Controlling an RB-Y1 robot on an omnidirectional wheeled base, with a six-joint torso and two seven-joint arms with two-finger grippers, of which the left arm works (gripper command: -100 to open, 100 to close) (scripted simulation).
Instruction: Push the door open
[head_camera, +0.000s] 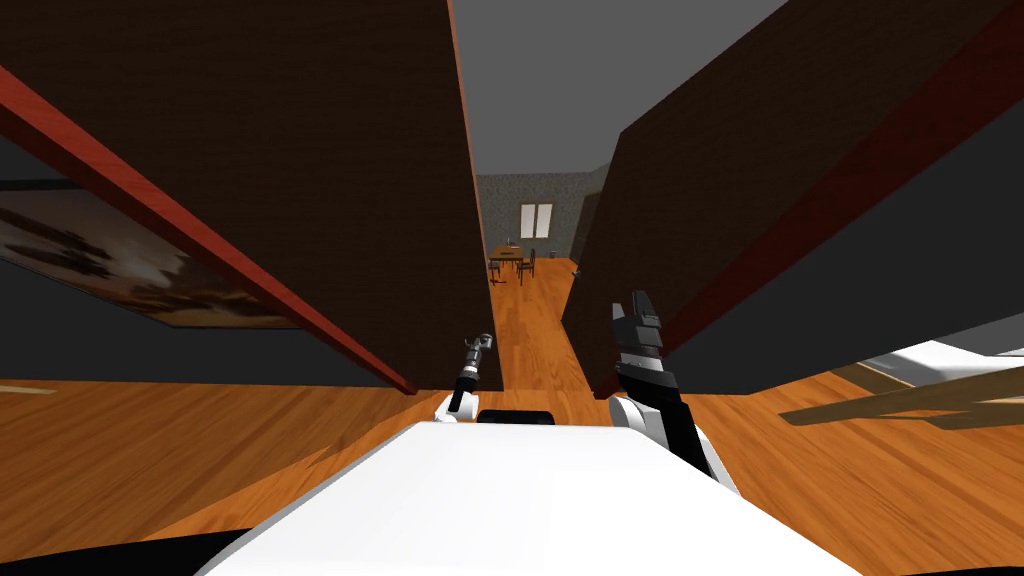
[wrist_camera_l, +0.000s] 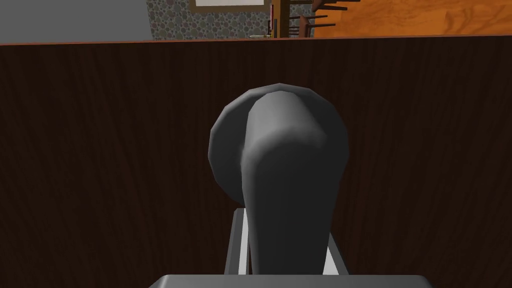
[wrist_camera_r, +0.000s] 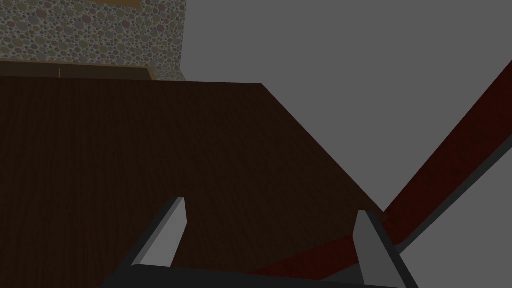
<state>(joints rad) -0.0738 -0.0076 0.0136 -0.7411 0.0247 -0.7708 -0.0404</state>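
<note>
Door (head_camera: 330, 180) front and centre: a tall dark brown leaf, ajar, with a slim gap at its free edge and wood floor (head_camera: 530, 330) running away through it. Its dark grey lever handle (wrist_camera_l: 285, 165), on a round rose, sits near that free edge. The left tool (wrist_camera_l: 286, 235) is clenched on it, light fingers (wrist_camera_l: 239, 245) pressing the lever's sides. Across the gap from the door stands a second dark brown panel (wrist_camera_r: 150, 160). The right tool (wrist_camera_r: 271, 207) is up close to it, released, blades spread, touching nothing that I can make out. A red frame (head_camera: 200, 240) runs beside the door, on the side away from the gap. Beyond the door, through the gap, there's a table with chairs (head_camera: 508, 252) and a pale window (head_camera: 536, 220).

By my read, the latch is dealt with or nearly so, and the push is the step in hand. Doing it well means driving the left arm forward along the arc of the swing, not straight ahead, so the grip doesn't twist off the lever. The clench wants to be firm, with the wrist free to turn with the leaf. The base should follow so the arm doesn't run out of reach, and the right arm should steer clear of that other panel as the gap widens.
</note>
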